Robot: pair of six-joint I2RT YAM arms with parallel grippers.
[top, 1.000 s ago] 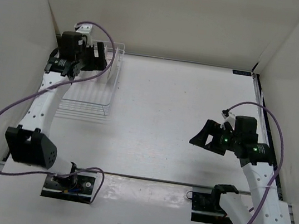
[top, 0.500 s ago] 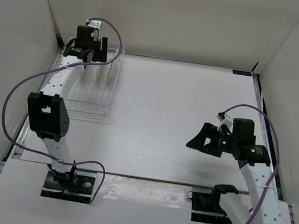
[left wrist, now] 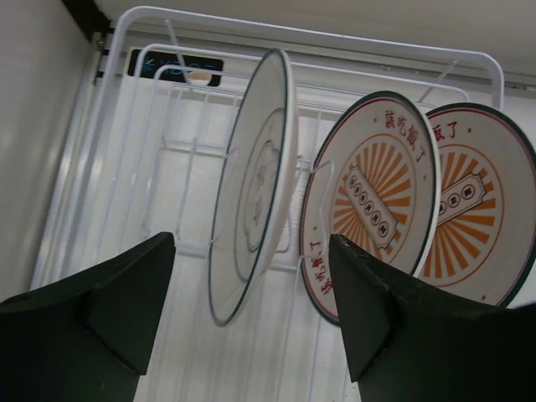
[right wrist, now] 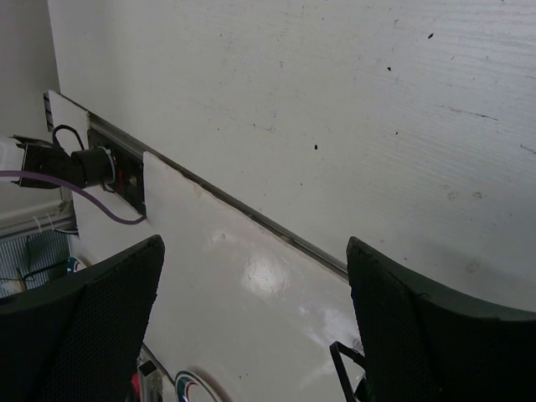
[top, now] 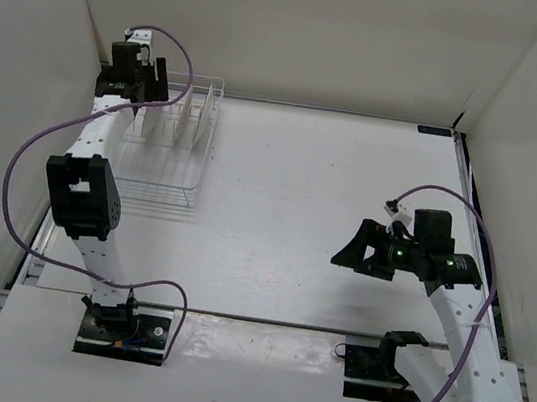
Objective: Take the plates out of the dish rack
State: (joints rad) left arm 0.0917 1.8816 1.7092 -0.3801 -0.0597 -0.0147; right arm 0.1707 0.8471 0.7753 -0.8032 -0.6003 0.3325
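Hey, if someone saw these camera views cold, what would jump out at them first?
Three round plates stand on edge in the white wire dish rack at the white table's far left corner: a white plate with grey rings, then two orange sunburst plates beside it. The left arm's black fingers are spread wide, pointing at the white plate, while the right arm's black fingers hang open over the table on the right.

Plain white panel walls (top: 305,25) enclose a flat white tabletop (top: 331,190) on three sides under even light.
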